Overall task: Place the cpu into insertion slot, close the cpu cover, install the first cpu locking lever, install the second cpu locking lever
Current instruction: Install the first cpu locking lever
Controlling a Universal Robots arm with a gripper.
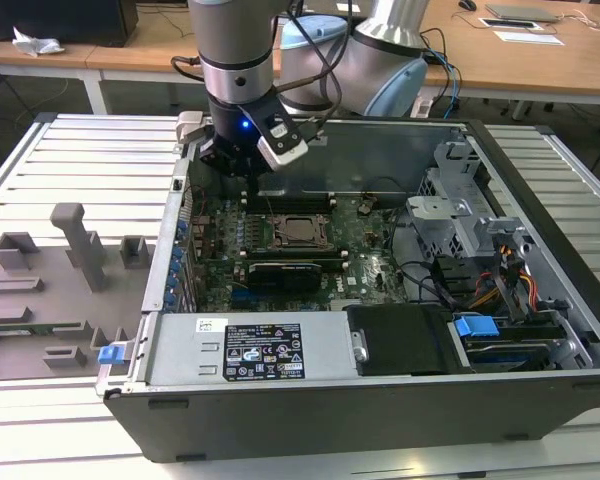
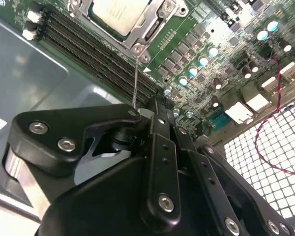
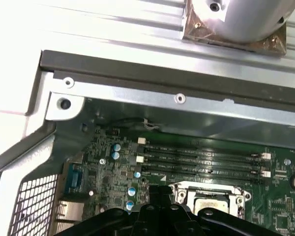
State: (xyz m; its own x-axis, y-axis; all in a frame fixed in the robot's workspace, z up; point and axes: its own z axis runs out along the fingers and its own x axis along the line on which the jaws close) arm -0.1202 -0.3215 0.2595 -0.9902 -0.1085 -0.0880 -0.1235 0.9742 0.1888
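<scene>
The cpu (image 1: 300, 232) lies in the insertion slot (image 1: 279, 222) on the green motherboard, its silver top (image 2: 119, 12) showing through the window of the cpu cover (image 2: 143, 30), which lies flat over it. In the first wrist view the cpu (image 3: 210, 204) and the cover's frame (image 3: 187, 187) sit just ahead of my fingertips. A thin wire locking lever (image 2: 135, 78) rises from the socket's corner up to my gripper (image 2: 155, 105), ending right beside the fingertips. My gripper (image 1: 252, 190) hangs over the board on the exterior view's left of the socket, fingers together.
Long black memory slots (image 3: 201, 160) run beside the socket. The case's back wall (image 3: 162, 78) and side walls box in the board. A power supply (image 1: 250, 350) and drive cage with cables (image 1: 500, 280) fill the near and right side. Grey fixtures (image 1: 75, 240) stand outside.
</scene>
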